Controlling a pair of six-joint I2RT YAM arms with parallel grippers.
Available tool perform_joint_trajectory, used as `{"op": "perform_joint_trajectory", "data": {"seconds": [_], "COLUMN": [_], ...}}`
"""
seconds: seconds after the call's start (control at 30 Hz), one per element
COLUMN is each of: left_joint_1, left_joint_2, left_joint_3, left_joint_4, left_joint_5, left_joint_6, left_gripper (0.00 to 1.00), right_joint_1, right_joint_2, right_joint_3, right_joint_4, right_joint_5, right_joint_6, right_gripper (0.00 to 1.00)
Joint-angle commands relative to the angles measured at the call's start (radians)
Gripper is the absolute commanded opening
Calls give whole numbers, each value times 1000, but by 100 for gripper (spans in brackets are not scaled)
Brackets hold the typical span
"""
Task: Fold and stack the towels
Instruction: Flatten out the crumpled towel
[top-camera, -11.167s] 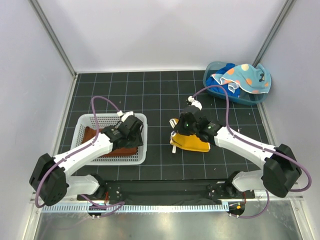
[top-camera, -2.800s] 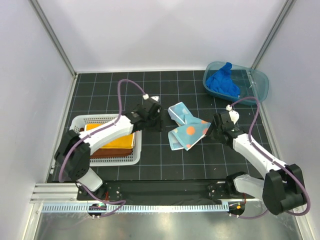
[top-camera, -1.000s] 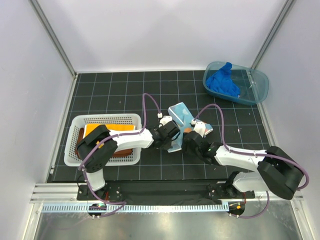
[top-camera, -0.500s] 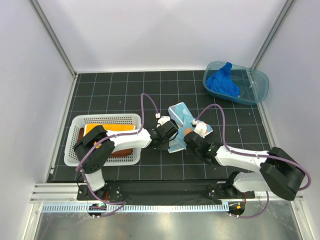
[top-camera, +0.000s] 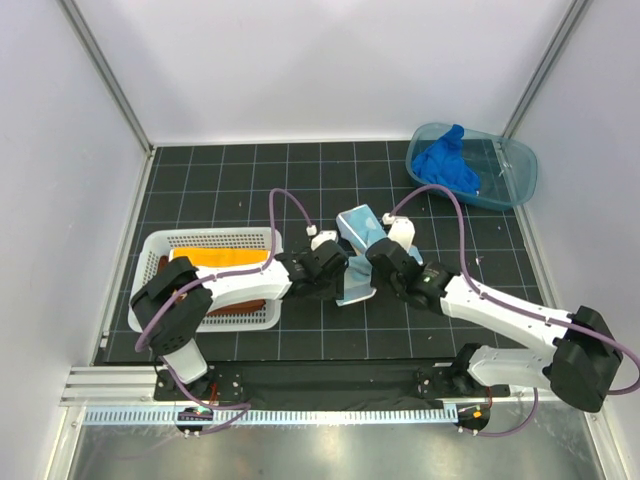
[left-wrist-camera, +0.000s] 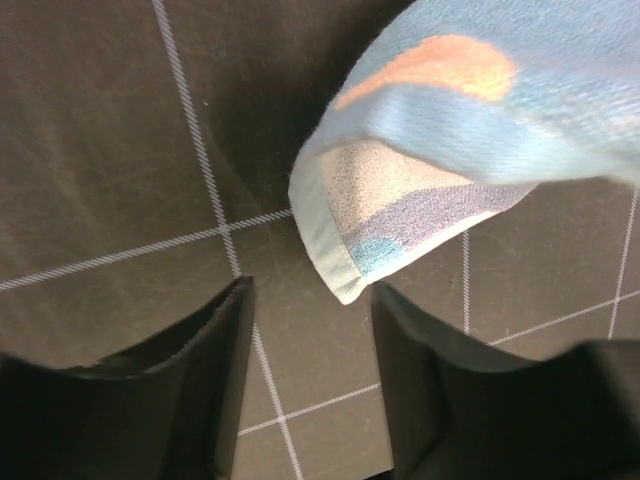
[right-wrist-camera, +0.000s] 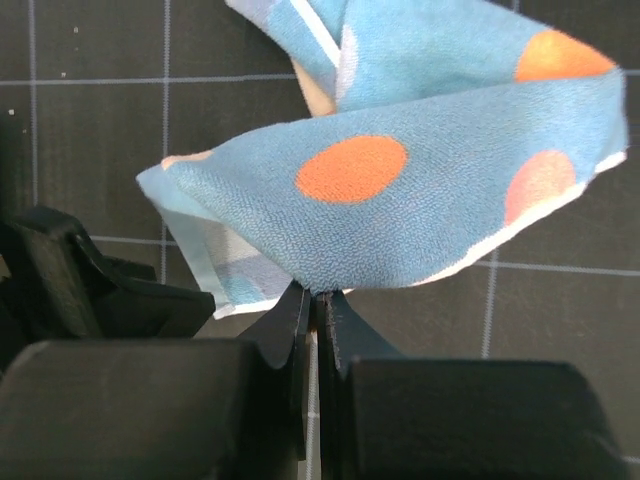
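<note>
The light blue towel with orange spots (top-camera: 357, 228) lies bunched on the black mat between my two grippers. My right gripper (right-wrist-camera: 318, 295) is shut on a fold of its edge and holds that part (right-wrist-camera: 400, 200) up; in the top view the right gripper (top-camera: 367, 262) sits at the cloth's right side. My left gripper (left-wrist-camera: 310, 330) is open, and the towel's corner (left-wrist-camera: 345, 265) hangs just past its fingertips, with nothing between them. A royal blue towel (top-camera: 445, 165) sits in the tub. A yellow-orange towel (top-camera: 218, 257) lies on a rust-brown one (top-camera: 238, 304) in the basket.
The white mesh basket (top-camera: 210, 236) stands at the left of the mat, with the left arm stretched past it. The blue plastic tub (top-camera: 527, 170) is at the far right corner. White walls close the back and both sides.
My left gripper has opened and let go of the spotted towel's corner. My right gripper has shut on the towel's edge and moved away from the bases, lifting the fold.
</note>
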Motion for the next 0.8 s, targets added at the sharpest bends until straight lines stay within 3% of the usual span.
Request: {"op": "perform_joint_trajectory", "data": {"seconds": [0.0, 0.43, 0.67, 0.77], "left_joint_1": [1, 1, 1, 1], "left_joint_2": [-22, 58, 69, 61], "left_joint_3": [-34, -46, -66, -69], "left_joint_4": [104, 287, 333, 334], "left_joint_5": [20, 20, -26, -14], "left_joint_6": [-25, 18, 52, 49], "left_gripper": [57, 56, 48, 36], "right_joint_1": [-19, -156, -182, -192], "right_joint_2": [8, -4, -26, -30], "right_joint_3": [96, 121, 96, 92], "right_joint_4": [-67, -70, -68, -67], "right_joint_5": [60, -33, -47, -56], "right_joint_6": [-40, -83, -82, -82], "right_gripper": [2, 1, 1, 1]}}
